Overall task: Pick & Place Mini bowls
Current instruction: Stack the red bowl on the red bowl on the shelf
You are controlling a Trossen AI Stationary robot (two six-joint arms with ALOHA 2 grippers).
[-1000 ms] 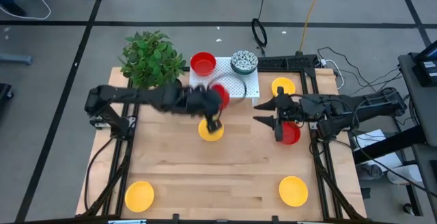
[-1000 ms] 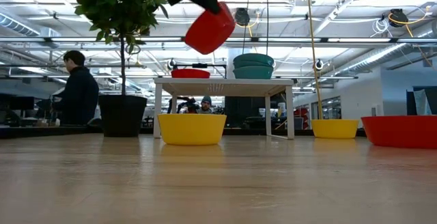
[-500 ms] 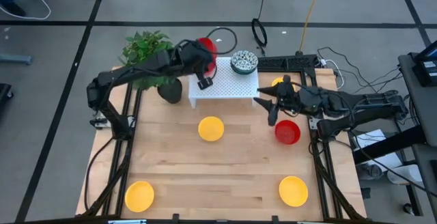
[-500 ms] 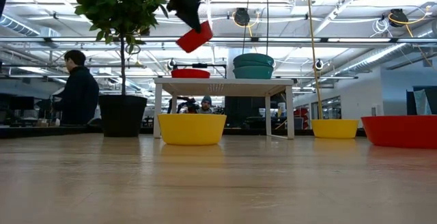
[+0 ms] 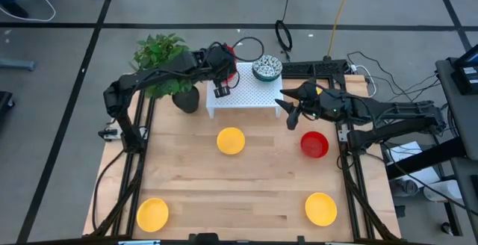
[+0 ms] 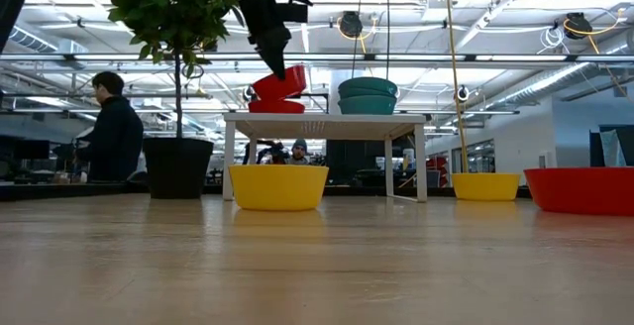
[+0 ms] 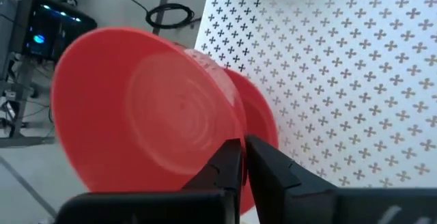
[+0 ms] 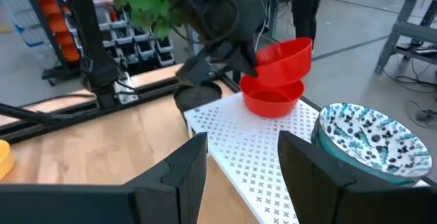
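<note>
My left gripper [image 7: 244,161] is over the white perforated shelf [image 5: 254,92] at the table's far side, shut on a red mini bowl [image 8: 283,53]. That bowl tilts over a second red bowl [image 8: 272,101] standing on the shelf. A stack of patterned bowls [image 5: 267,68] sits on the shelf's right part. My right gripper [image 5: 290,114] hovers open off the shelf's right end, touching nothing. On the table stand a yellow bowl [image 5: 231,140], a red bowl [image 5: 314,145] and two more yellow bowls [image 5: 152,213] [image 5: 321,208]. My left gripper pinches the red bowl's rim [image 7: 235,132], one finger inside the bowl and one outside. The fingers come slanting down from the table's left. The bowl is tilted, its lower side [image 6: 282,91] at or just above the red bowl [image 6: 277,106] on the shelf; whether they touch, I cannot tell.
A potted plant [image 5: 166,62] in a black pot [image 5: 186,98] stands at the shelf's left, close under my left arm. Another yellow bowl [image 5: 308,93] lies behind my right arm. People show in the room beyond the table [image 6: 114,132].
My left gripper has carried the red bowl from above the middle yellow bowl toward the far edge, over the shelf, and brought it to the red bowl there. My right gripper has moved from the red bowl on the table toward the far edge and the shelf, staying open.
</note>
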